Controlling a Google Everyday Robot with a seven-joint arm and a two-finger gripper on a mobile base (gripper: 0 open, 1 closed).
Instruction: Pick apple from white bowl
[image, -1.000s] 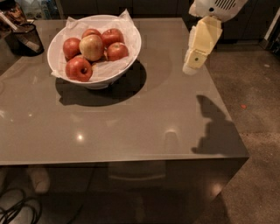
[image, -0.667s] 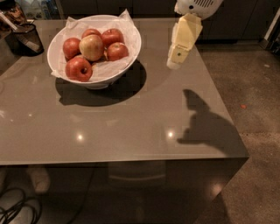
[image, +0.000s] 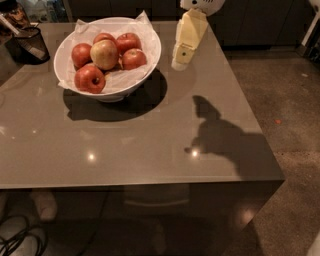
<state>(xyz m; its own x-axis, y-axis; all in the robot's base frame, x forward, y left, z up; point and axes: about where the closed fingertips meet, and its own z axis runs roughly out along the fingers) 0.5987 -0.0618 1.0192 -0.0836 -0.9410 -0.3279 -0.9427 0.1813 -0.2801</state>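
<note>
The white bowl (image: 131, 84), lined with crumpled white paper, stands on the far left part of the grey table (image: 150, 150). It holds several apples. Plain red apples lie at the back (image: 128, 42), at the right (image: 133, 58) and at the left (image: 81, 54). A larger yellow-green blushed apple (image: 104, 54) sits in the middle. A red apple with a dark stem hollow (image: 90, 78) lies at the front. My gripper (image: 180, 62), cream-coloured, hangs tip down just right of the bowl's rim, above the table and apart from the apples.
A small dark mesh cup (image: 31, 44) stands at the table's far left corner. The table's right edge drops to a brown floor (image: 280, 100). Dark cabinets run along the back. Cables lie on the floor at the lower left (image: 20, 240).
My gripper has moved left, from over the table's right side to just beside the bowl's right rim. Its shadow on the table moved left too. The bowl and apples have not moved.
</note>
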